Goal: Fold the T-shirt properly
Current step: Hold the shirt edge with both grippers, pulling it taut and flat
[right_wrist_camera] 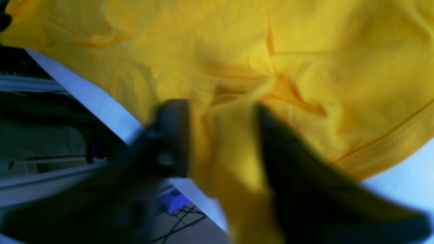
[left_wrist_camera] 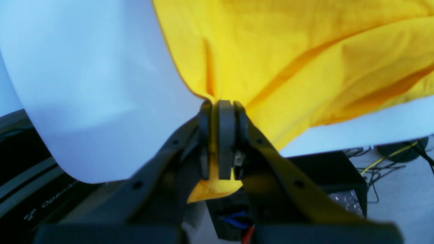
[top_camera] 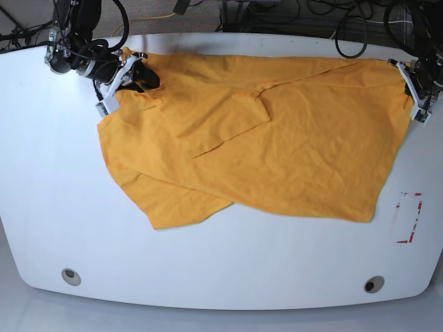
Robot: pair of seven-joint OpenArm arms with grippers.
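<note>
My left pincer (left_wrist_camera: pixel 222 142) clamps T-shirt (top_camera: pixel 277 131) corner; right pincer (right_wrist_camera: pixel 220 142) straddles opposite edge, jaws apart; cloth stretches between along bench (top_camera: pixel 208 270).

Even, bright overhead light in the base view, with soft glare on the white table (top_camera: pixel 208 270) toward 6 o'clock and bowed edges. The right wrist view is heavily blurred around the gripper fingers; the left wrist view is sharper, with pale washed-out whites at 9 o'clock.
</note>
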